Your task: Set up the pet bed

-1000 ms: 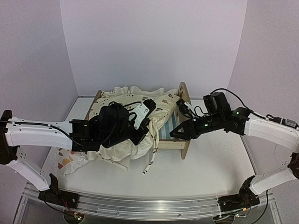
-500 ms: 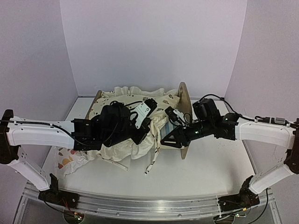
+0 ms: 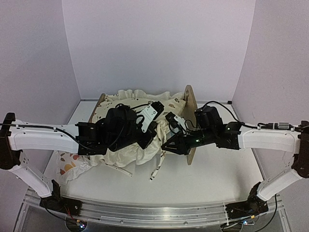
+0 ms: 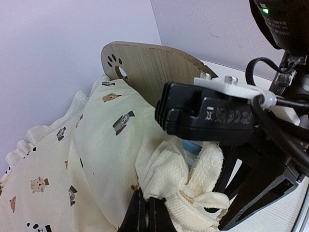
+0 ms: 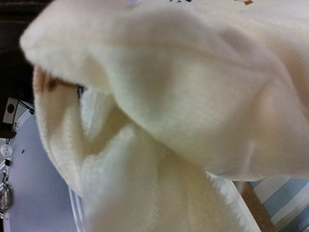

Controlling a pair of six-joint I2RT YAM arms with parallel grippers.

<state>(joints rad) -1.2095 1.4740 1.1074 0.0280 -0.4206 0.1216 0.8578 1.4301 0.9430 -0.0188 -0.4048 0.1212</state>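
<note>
left gripper pinched tight on the cushion, right gripper against the cushion edge, can't tell if it grips, pet bed mid-table under the cushion, right gripper further left than before

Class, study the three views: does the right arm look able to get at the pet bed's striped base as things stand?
Probably not directly. The cream cushion lies bunched over the pet bed, between the right gripper and the striped base, of which only a sliver shows in the wrist view.
</note>
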